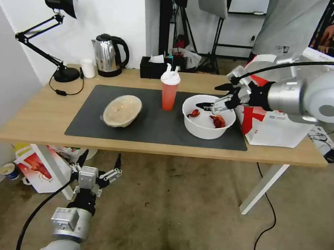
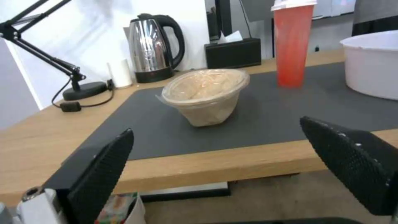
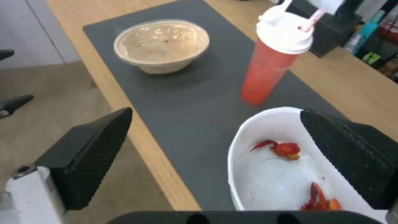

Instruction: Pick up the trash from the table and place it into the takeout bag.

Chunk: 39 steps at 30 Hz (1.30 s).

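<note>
Head view, my inventory of the scene. Table (image 1: 41,120): light wood, spanning the middle of the frame, with a dark grey mat (image 1: 151,127) across its centre. On the mat, from frame left to right: shallow beige bowl (image 1: 122,110), upright on its base; tall red cup (image 1: 169,91) with a white lid, upright; round white bowl (image 1: 207,118) holding red food scraps. Takeout bag (image 1: 270,124): white with a red panel, standing at the right end of the table just beside the white bowl, its upper part hidden behind my arm.

Right gripper (image 1: 214,96): right centre of frame, reaching in over the far rim of the white bowl, jaws spread wide and holding nothing. From the right wrist view, the white bowl (image 3: 282,174) sits low in the frame between the two black pads (image 3: 95,152), one pad seeming to hang over its rim, though I cannot tell whether it touches. The red cup (image 3: 269,68) and beige bowl (image 3: 161,45) lie beyond.

Left gripper (image 1: 99,166): lower left of frame, below the near table edge, jaws wide and empty. Left wrist view: beige bowl (image 2: 207,95) at centre, red cup (image 2: 292,43) upper right.

Back of table, upper left: black desk lamp (image 1: 51,37), small white cup (image 1: 88,68), steel kettle (image 1: 109,56), black tissue box (image 1: 154,67).
</note>
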Motion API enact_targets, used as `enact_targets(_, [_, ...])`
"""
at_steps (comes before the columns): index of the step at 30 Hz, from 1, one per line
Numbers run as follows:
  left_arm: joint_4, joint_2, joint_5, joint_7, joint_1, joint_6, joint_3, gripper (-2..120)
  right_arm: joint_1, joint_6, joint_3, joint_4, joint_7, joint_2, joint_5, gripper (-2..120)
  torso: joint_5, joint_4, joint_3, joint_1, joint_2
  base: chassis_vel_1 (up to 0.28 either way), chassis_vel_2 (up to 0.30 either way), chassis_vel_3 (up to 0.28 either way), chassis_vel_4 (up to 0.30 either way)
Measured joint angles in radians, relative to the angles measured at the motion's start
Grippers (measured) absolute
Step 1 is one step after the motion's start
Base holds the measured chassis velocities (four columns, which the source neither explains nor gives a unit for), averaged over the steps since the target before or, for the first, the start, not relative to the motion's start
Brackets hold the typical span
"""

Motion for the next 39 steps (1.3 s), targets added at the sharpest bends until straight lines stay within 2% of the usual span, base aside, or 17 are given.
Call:
enact_targets(4, [0.0, 0.0, 0.0, 0.0, 0.0, 0.0, 0.0, 100, 0.021, 0.0, -0.035, -0.005, 0.016, 0.024, 0.003, 100, 0.0, 0.0001, 0.0, 0.0, 0.0, 0.0, 0.0, 0.0, 0.0])
enact_targets(13, [0.0, 0.0, 0.0, 0.0, 0.0, 0.0, 0.0, 100, -0.019, 0.0, -0.029, 0.003, 0.044, 0.042, 0.004, 100, 0.0005, -0.0001, 0.0, 0.0, 0.0, 0.0, 0.0, 0.0, 0.0])
enact_targets(18, [0.0, 0.0, 0.0, 0.0, 0.0, 0.0, 0.0, 100, -0.111, 0.0, 0.01, 0.019, 0.063, 0.055, -0.012, 100, 0.0001, -0.0001, 0.0, 0.0, 0.0, 0.0, 0.0, 0.0, 0.0])
enact_targets(24, [0.0, 0.0, 0.0, 0.0, 0.0, 0.0, 0.0, 100, -0.187, 0.0, 0.031, 0.025, 0.06, 0.035, -0.043, 100, 0.0003, -0.0002, 0.0, 0.0, 0.0, 0.0, 0.0, 0.0, 0.0])
enact_targets(39, [0.0, 0.0, 0.0, 0.0, 0.0, 0.0, 0.0, 100, -0.189, 0.0, 0.015, 0.006, 0.041, 0.028, -0.087, 100, 0.0002, -0.0001, 0.0, 0.0, 0.0, 0.0, 0.0, 0.0, 0.0])
